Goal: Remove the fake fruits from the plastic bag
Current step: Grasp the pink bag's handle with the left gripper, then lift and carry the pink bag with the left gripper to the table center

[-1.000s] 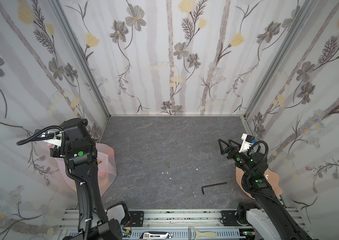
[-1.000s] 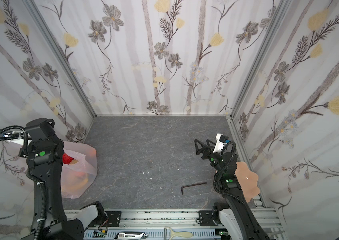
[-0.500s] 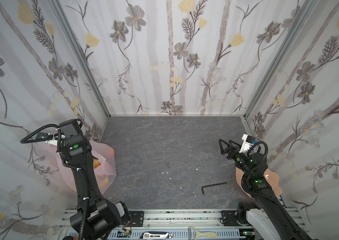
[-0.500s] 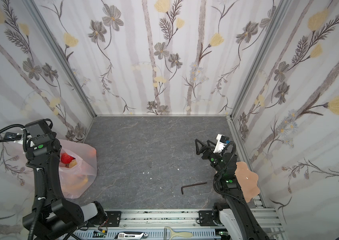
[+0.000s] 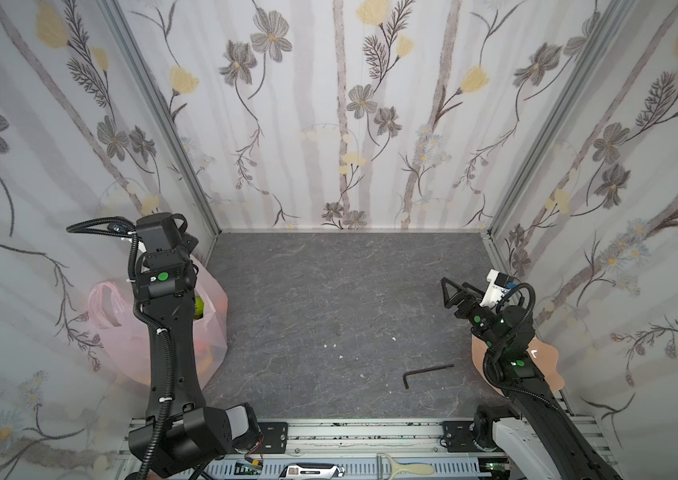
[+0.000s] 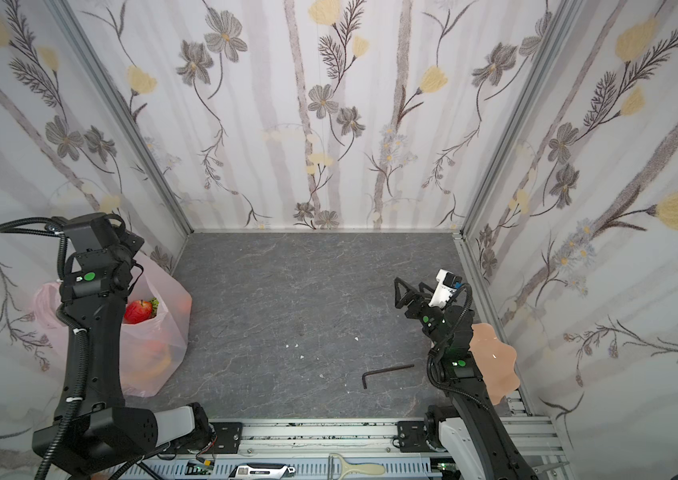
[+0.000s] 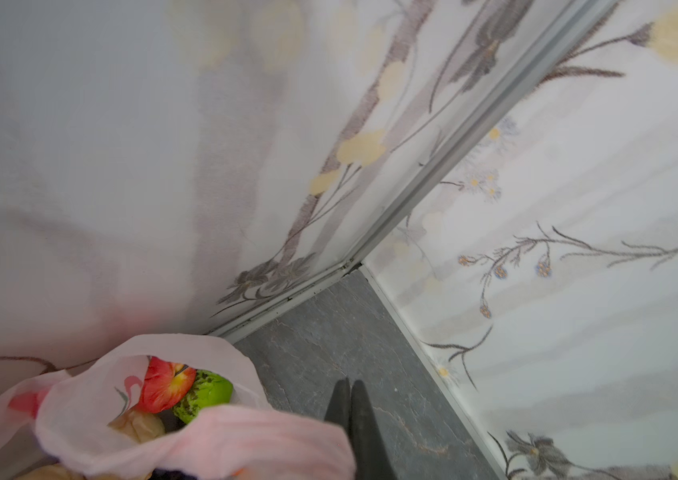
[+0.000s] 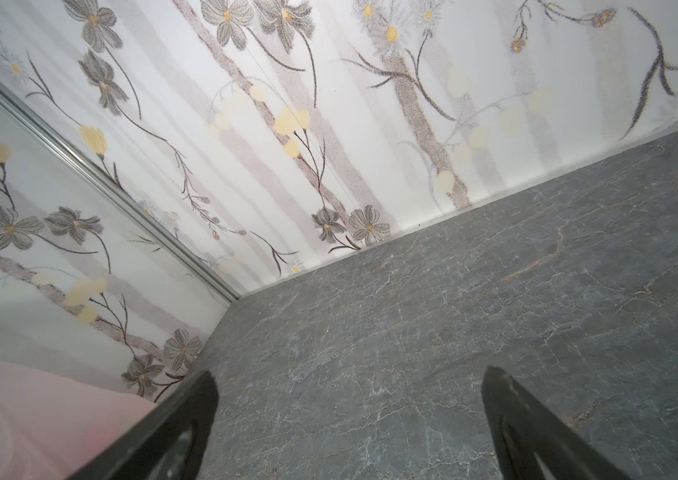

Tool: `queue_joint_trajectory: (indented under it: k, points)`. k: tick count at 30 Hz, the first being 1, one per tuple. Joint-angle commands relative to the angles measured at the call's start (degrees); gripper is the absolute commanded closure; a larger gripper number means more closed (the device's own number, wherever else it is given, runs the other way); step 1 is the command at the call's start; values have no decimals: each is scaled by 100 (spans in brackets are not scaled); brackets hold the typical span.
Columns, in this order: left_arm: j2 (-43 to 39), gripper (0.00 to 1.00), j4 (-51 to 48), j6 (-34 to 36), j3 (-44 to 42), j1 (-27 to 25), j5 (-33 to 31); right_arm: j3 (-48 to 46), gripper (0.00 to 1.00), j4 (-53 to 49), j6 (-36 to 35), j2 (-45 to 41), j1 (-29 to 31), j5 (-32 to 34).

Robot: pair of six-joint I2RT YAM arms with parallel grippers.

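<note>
At the far left, the plastic bag [image 6: 163,332] stands against the side wall with every fake fruit still inside: the red apple [image 7: 163,386] and the bumpy green fruit [image 7: 208,392] show in its open mouth, and orange shapes glow through the film lower down. The left gripper [image 7: 350,415], spread wide above the bag a second ago, has moved toward the back corner and closed, its jaws now pressed together. The bag's rim runs right up to them, so they look pinched on the film, not on a fruit. That suggests the bag is being gripped by its rim to be carried. The grey stone-patterned table [image 5: 329,291] is bare apart from white crumbs and a black Allen key [image 5: 424,371]. Farther right, the right gripper [image 8: 347,374] has not moved and hangs wide open and empty above the table, with the peach-pink dish [image 6: 495,357] beneath its arm. Floral wallpaper [image 5: 350,124] lines three sides.
</note>
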Motion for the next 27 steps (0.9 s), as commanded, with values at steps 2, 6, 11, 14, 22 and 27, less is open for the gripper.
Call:
queue_joint_trajectory:
  k: [2,6,11,14,22,27]
  points:
    - [297,100,-30,513,432,-578,267,74,0,-190,57,-90,0,199]
    - [703,100,-237,973,1016,-1453,223,107,0,-323,86,-147,0,271]
    - [1411,100,-475,1707,1894,-2738,6,233,0,-546,129,-180,-9,378]
    - [1860,100,-608,2124,2423,-3636,-197,343,0,-739,140,-205,-9,476]
    - [2241,100,-846,2972,2778,-5276,-490,641,0,-1114,44,-205,-5,674]
    - [1861,100,-978,3295,2216,-6033,-750,881,0,-1138,-106,15,131,529]
